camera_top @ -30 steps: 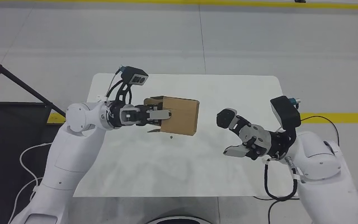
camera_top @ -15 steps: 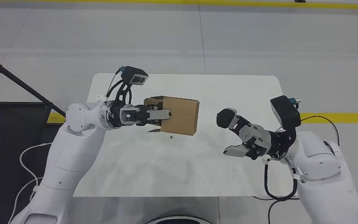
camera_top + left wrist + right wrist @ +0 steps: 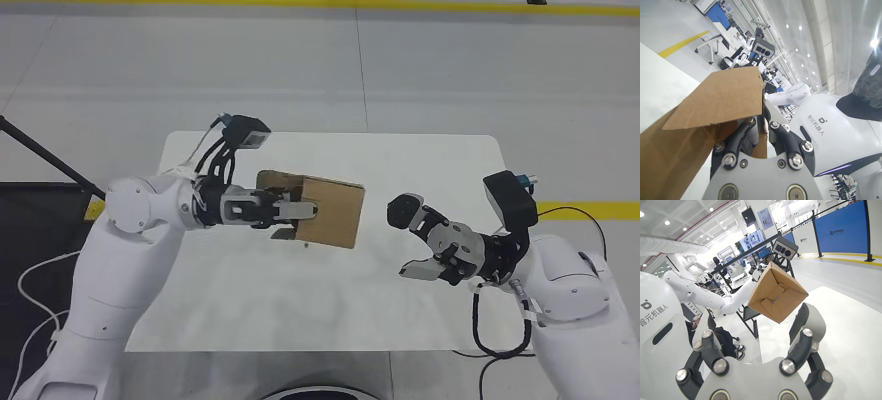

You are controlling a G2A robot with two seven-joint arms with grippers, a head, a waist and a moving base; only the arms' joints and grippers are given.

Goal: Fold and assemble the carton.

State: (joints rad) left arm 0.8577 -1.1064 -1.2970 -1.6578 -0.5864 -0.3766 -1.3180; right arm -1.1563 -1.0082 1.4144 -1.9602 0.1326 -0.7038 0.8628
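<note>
A brown cardboard carton [image 3: 325, 210] hangs above the middle of the white table [image 3: 420, 160], tilted a little. My left gripper [image 3: 300, 210] is shut on one of its walls near the end facing the left arm, where a loose flap [image 3: 719, 98] sticks out. In the left wrist view the fingers [image 3: 772, 130] pinch the cardboard edge. The right wrist view shows the carton's [image 3: 776, 296] far end with its flaps folded in and interlocked. My right gripper [image 3: 408, 240] stands open to the right of the carton, apart from it, with nothing between its fingers [image 3: 800, 317].
The table's bare white top [image 3: 300, 300] extends below and around the carton. A black stand [image 3: 45, 160] slants beside the table's left edge. A yellow floor line [image 3: 600, 210] runs behind the right arm.
My left arm has shifted the carton slightly to the right and tilted it, its right end dipping lower. The right arm has kept still.
</note>
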